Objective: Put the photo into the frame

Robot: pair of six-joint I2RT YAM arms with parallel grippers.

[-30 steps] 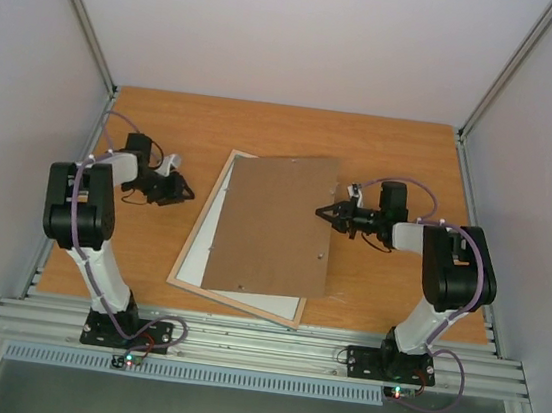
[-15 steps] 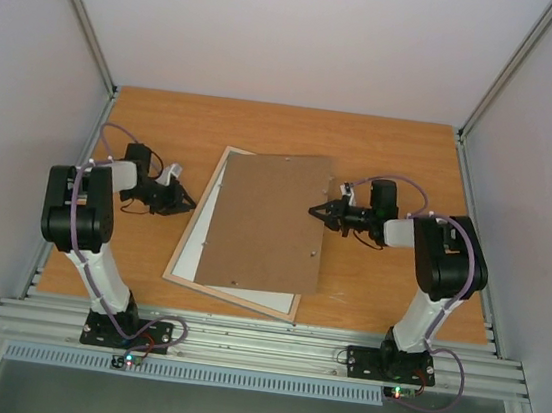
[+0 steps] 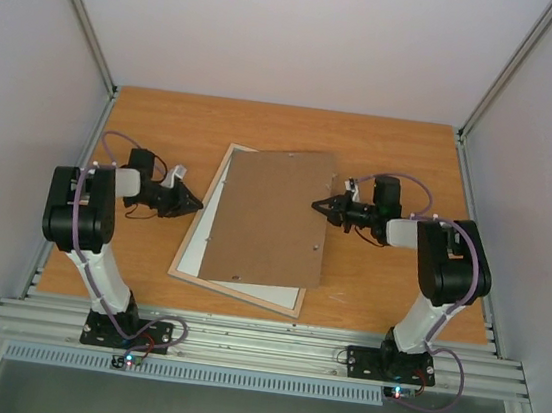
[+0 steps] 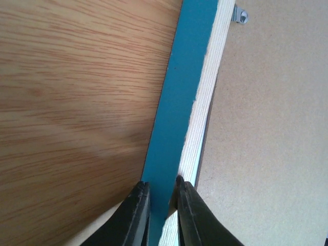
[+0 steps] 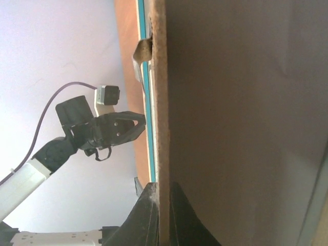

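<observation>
Left pincer [image 3: 196, 204] pinching narrow, right pincer [image 3: 316, 205] clamped tight, both arms reaching inward

The frame [image 4: 182, 102] shows turquoise edges, the backing board [image 3: 273, 216] plain brown.

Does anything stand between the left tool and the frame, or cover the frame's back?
Nothing visible separates the left tool from the frame; its blue edge sits between the fingers. A brown backing board covers most of the frame's back, askew, its right edge pinched by the right tool.
</observation>
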